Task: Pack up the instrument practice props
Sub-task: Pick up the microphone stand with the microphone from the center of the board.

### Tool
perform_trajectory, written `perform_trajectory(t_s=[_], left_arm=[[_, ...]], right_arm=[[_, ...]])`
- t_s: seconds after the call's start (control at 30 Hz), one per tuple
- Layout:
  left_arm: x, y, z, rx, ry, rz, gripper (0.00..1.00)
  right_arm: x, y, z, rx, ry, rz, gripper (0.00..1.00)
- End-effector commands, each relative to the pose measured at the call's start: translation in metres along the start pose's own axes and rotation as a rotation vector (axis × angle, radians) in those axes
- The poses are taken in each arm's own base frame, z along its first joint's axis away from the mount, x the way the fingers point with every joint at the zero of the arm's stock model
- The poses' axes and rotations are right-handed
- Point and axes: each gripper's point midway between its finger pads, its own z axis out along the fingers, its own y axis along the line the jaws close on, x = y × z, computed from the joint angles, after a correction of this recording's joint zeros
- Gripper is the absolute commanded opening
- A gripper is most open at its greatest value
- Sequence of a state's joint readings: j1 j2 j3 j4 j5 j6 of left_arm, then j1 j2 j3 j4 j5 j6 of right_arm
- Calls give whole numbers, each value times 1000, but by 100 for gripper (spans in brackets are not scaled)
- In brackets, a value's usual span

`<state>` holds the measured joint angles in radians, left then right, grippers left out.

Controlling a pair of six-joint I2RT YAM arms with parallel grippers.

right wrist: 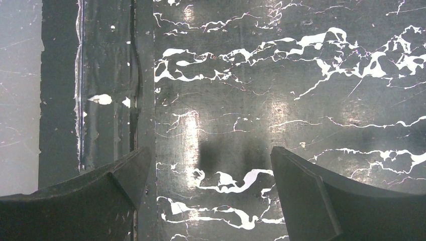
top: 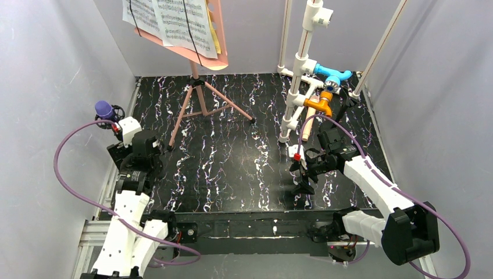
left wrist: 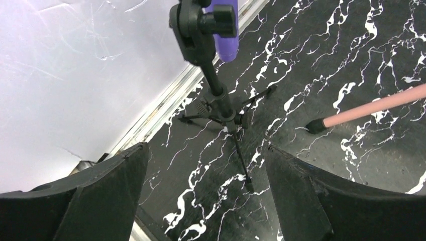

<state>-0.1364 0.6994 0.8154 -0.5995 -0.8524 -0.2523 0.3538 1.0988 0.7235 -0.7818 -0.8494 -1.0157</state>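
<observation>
I can read no words, labels, brands or numbers in any view. The printed music pages (top: pixel 174 20) on the pink sheet-music holder (top: pixel 212 63) carry staves of notation, but they are too small for me to decipher.

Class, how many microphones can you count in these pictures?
1. The purple microphone stands on a small tripod at the far left. The beige tube is at the foot of the pipe frame, partly hidden.

Purple microphone (top: pixel 103 108); pink stand (top: pixel 197 99); black white-veined table (top: pixel 232 163).
</observation>
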Motion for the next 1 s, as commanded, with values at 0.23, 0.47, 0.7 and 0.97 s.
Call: perform_trajectory(t_s=[0.23, 0.47, 0.7, 0.97], left_arm=[[-28, -10, 55, -12, -59, -82, 81], [-20, -7, 80, -61, -93, -40, 76], [-12, -16, 108, -39, -100, -70, 65], [-22, -24, 120, -3, -137, -42, 41]], right_arm=[[-3, 0, 1, -1, -6, -3, 98], [-1, -1, 0, 3, 1, -1, 99], [1, -1, 0, 6, 12, 6, 99], [3, -3, 1, 2, 21, 22, 99]])
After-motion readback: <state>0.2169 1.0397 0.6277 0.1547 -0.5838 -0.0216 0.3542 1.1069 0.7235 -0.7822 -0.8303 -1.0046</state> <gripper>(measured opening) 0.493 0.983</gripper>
